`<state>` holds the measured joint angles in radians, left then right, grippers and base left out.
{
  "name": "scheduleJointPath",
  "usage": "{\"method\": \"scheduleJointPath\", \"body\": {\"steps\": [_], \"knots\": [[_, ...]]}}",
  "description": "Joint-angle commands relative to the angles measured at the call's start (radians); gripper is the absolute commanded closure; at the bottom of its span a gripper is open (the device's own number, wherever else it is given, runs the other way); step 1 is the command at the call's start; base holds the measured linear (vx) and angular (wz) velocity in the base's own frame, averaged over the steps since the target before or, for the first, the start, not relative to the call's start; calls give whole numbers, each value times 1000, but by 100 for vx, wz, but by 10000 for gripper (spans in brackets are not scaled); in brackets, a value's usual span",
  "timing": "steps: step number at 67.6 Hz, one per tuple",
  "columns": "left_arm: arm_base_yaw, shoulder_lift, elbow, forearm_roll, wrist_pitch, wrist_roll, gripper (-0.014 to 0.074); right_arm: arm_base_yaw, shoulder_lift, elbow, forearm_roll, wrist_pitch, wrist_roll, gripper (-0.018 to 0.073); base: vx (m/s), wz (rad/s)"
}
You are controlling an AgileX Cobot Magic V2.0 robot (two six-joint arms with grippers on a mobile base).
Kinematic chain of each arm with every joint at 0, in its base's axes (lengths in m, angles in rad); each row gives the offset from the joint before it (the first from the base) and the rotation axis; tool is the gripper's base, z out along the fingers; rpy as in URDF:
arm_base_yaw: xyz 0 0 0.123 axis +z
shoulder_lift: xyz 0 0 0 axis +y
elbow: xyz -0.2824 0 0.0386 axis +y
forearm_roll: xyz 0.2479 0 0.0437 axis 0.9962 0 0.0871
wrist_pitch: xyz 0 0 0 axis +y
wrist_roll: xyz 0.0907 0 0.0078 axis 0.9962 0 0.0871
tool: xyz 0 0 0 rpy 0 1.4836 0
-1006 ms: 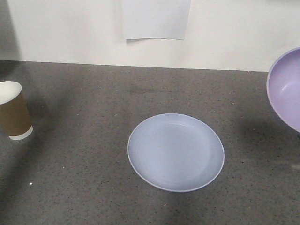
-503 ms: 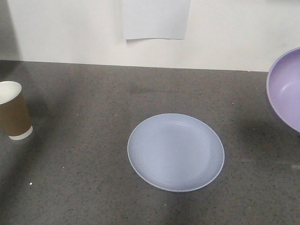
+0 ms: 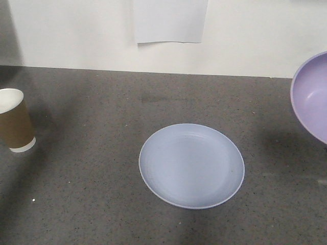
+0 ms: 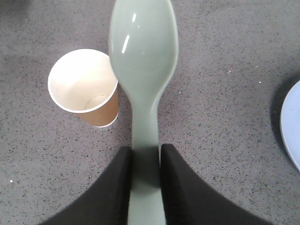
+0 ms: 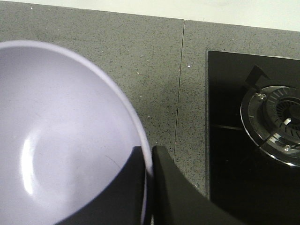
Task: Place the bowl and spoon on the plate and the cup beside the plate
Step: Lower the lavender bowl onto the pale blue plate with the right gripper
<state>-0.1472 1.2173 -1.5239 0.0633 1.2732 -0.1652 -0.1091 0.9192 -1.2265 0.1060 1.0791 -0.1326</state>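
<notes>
The pale blue plate (image 3: 191, 166) lies bare in the middle of the grey counter. At the left edge stands the brown paper cup (image 3: 15, 126), upright, also under the left wrist (image 4: 86, 89). My left gripper (image 4: 146, 157) is shut on the handle of the mint-green spoon (image 4: 143, 51), which is held above the counter beside the cup. Held tilted in the air at the right edge is the lavender bowl (image 3: 312, 97). My right gripper (image 5: 149, 157) is shut on the bowl's rim (image 5: 140, 136), one finger inside and one outside. Neither gripper shows in the front view.
A black gas hob with a burner (image 5: 276, 122) is set into the counter to the right of the bowl. A white wall with a taped paper sheet (image 3: 170, 20) closes the back. The plate's edge (image 4: 290, 126) shows at the right of the left wrist view.
</notes>
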Motion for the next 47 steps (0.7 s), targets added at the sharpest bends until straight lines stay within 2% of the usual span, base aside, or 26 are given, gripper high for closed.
{"method": "scheduleJointPath", "body": {"steps": [1, 24, 47], "knots": [[-6, -22, -23, 1, -49, 0, 603, -3, -6, -30, 3, -67, -6, 566, 0, 0], [-6, -22, -23, 1, -49, 0, 603, -3, -3, -30, 20, -61, -5, 566, 0, 0], [-6, -22, -23, 1, -49, 0, 603, -3, 151, -30, 225, -19, -131, 564, 0, 0]]}}
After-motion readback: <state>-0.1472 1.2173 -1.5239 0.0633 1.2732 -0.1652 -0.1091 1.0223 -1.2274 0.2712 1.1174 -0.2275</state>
